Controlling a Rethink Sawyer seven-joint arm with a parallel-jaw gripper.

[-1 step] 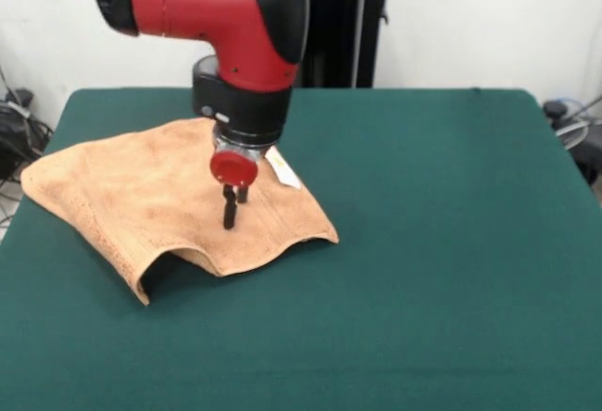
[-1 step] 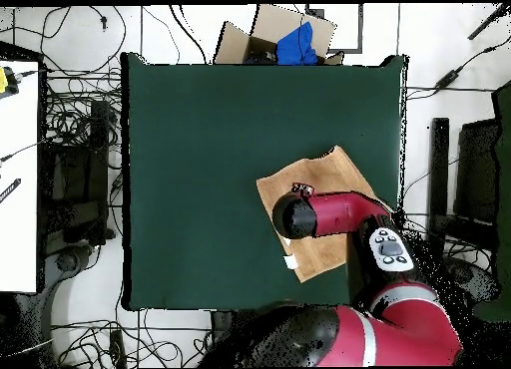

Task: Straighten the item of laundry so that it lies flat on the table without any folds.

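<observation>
Towel (image 1: 160,195) seen rumpled at desk (image 1: 451,242) edge w/ front hem humped, gripper (image 1: 232,206) held just above its mid, apparently clenched on nothing; risk judged: off-centre pinch could drag cloth over edge, adding folds.

Open green table (image 1: 451,242) all around; only obstacle the rumpled towel (image 1: 141,195).

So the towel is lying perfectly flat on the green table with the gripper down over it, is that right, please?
Not quite. The towel is not flat: the front view shows its near edge humped up off the table, with a raised fold. The rest holds: the table is green, and the gripper is down over the towel.
</observation>
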